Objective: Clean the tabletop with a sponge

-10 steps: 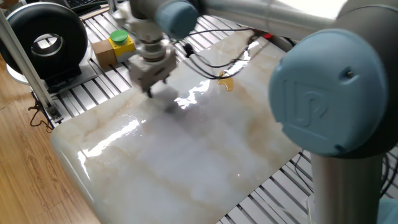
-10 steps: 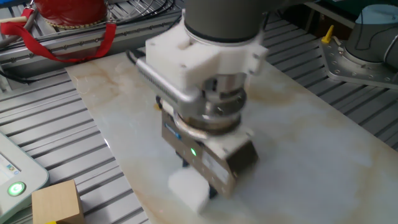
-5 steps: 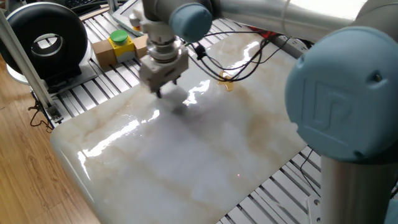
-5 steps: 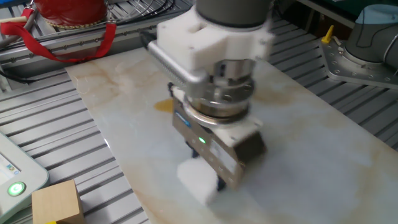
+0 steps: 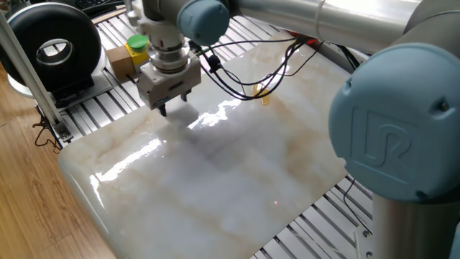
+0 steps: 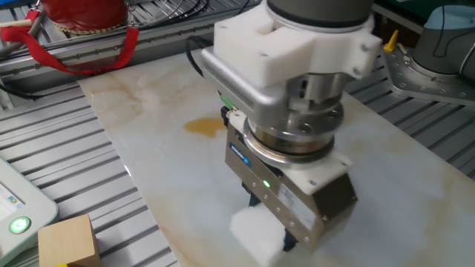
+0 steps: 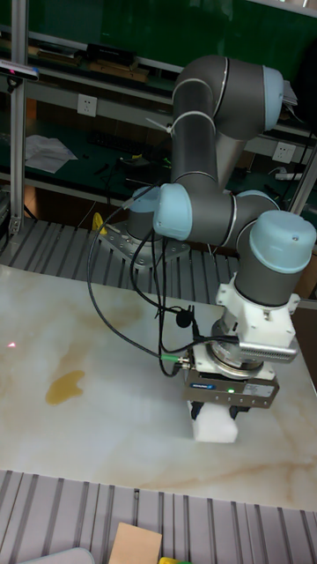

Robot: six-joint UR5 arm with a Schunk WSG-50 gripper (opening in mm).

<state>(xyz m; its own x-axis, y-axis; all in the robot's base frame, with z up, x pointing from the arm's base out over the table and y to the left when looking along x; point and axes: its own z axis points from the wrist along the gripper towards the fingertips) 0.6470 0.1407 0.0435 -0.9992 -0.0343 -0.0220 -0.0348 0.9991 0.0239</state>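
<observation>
Between wipes: gripper pinching white sponge just above marble tabletop, well right of amber stain in the tall fixed view, next move likely a sweep left over it.

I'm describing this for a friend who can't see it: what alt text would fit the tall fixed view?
A grey and blue robot arm's gripper holds a white sponge just above a glossy marble-look tabletop. An amber stain sits apart on the slab, to the sponge's left in the picture. Black cables loop beside the arm.
</observation>
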